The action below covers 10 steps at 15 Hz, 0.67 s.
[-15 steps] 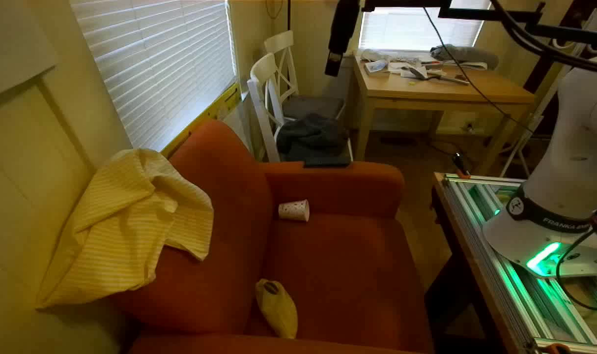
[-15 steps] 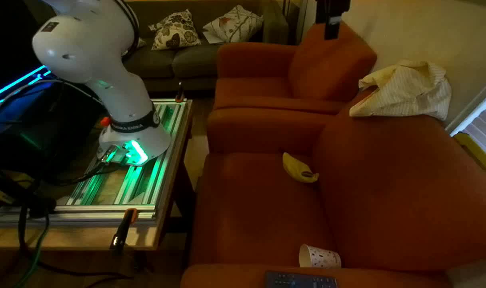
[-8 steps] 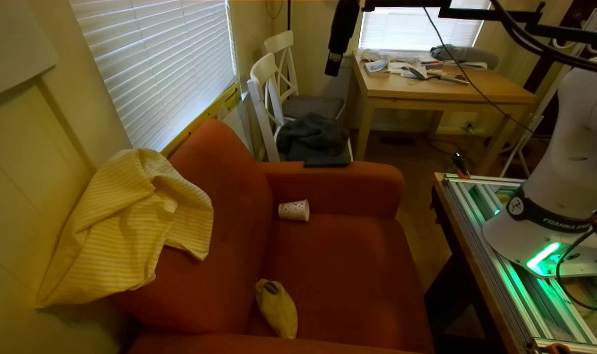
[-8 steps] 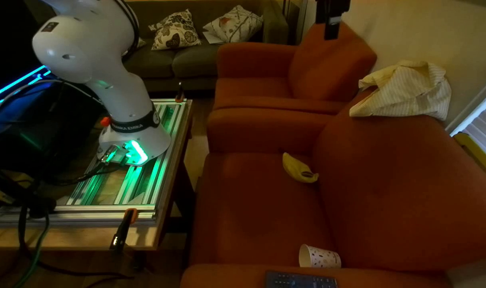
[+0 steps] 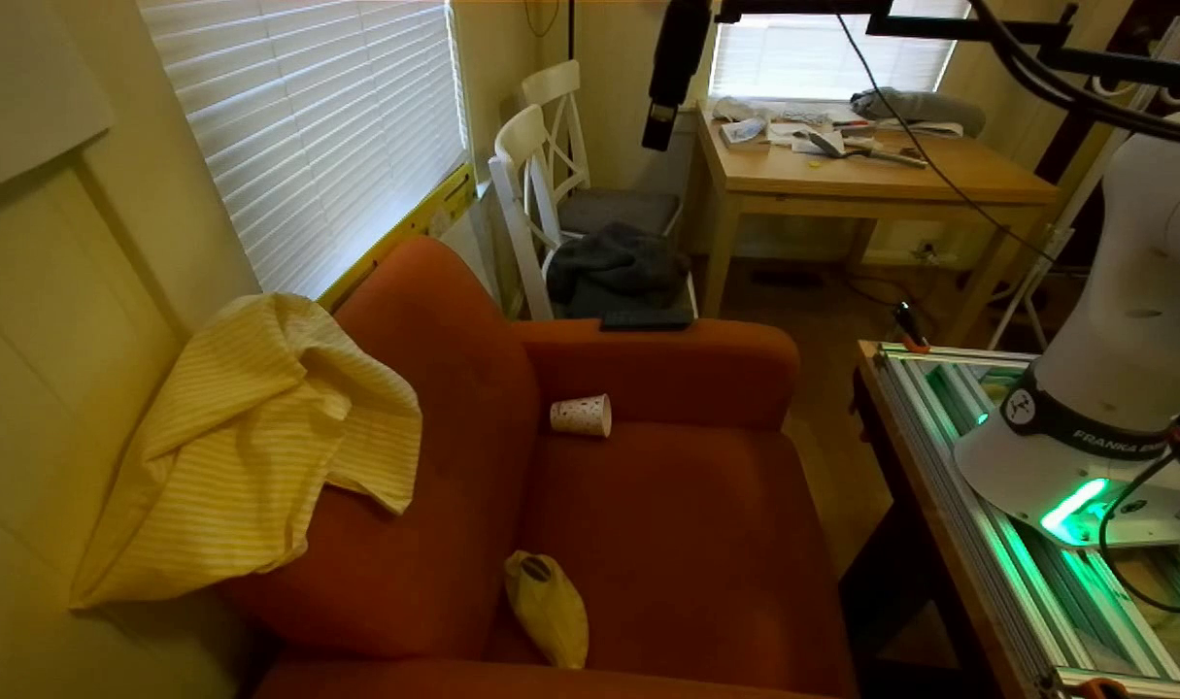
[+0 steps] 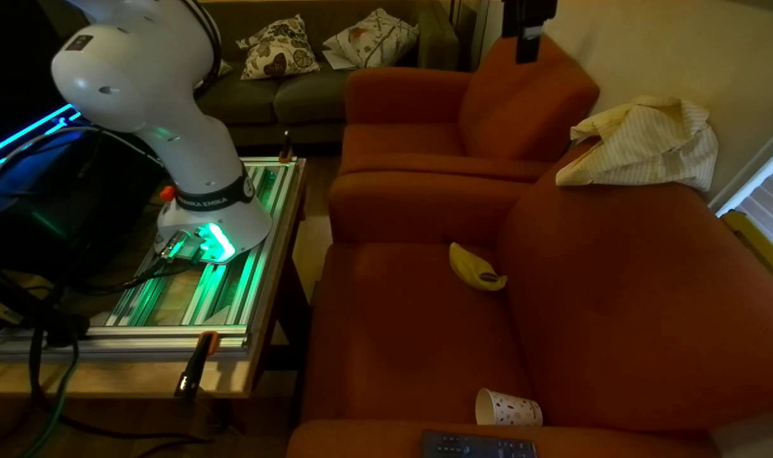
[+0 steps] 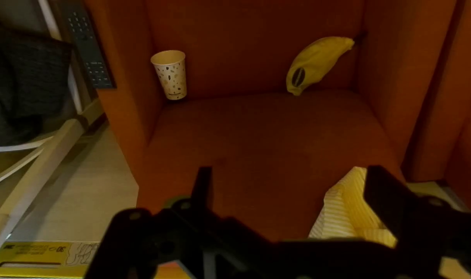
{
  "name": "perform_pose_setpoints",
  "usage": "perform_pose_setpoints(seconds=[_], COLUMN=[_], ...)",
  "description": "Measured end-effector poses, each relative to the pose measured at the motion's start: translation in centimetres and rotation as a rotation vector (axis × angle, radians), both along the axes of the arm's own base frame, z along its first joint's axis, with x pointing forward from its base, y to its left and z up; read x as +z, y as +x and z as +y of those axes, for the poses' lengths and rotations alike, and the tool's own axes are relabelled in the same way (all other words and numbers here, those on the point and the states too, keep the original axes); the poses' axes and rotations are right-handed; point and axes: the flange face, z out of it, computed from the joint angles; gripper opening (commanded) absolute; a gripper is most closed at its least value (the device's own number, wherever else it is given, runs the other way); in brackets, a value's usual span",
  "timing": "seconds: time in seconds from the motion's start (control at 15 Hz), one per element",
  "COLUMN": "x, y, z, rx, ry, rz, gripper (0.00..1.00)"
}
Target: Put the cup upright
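The cup (image 5: pixel 581 416), white with small dark and tan specks, lies on its side on the orange armchair seat, by the inner side of an armrest and near the backrest. It shows in both exterior views (image 6: pixel 508 408), its open end facing away from the backrest. In the wrist view the cup (image 7: pixel 173 79) is at upper left, apart from the fingers. My gripper (image 7: pixel 291 170) is open, with wide-spread dark fingers and nothing between them. In both exterior views only the gripper's lower end (image 5: pixel 660 126) shows at the top edge (image 6: pixel 528 48), high above the chair.
A yellow banana-shaped object (image 6: pixel 475 268) lies on the seat (image 5: pixel 677 524) near the opposite armrest. A dark remote (image 7: pixel 88 46) rests on the armrest beside the cup. A striped yellow cloth (image 5: pixel 259 437) hangs over the backrest (image 6: pixel 628 286). The robot's table (image 6: pixel 132 381) stands before the chair.
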Motion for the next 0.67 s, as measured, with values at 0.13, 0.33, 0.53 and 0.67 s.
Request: perform_pose_setpoints(seconds=[0.13, 0.33, 0.53, 0.67], x=[-0.1, -0.1, -1.4, -3.2], y=[0.0, 0.1, 0.0, 0.0], z=[-0.1, -2.1, -5.6, -7.7], rx=[-0.004, -0.072, -0.144, -0.188], ry=[0.005, 0.02, 0.043, 0.058], rz=[0.007, -0.001, 0.025, 0.059], gripper=[1.0, 1.0, 1.0, 1.0])
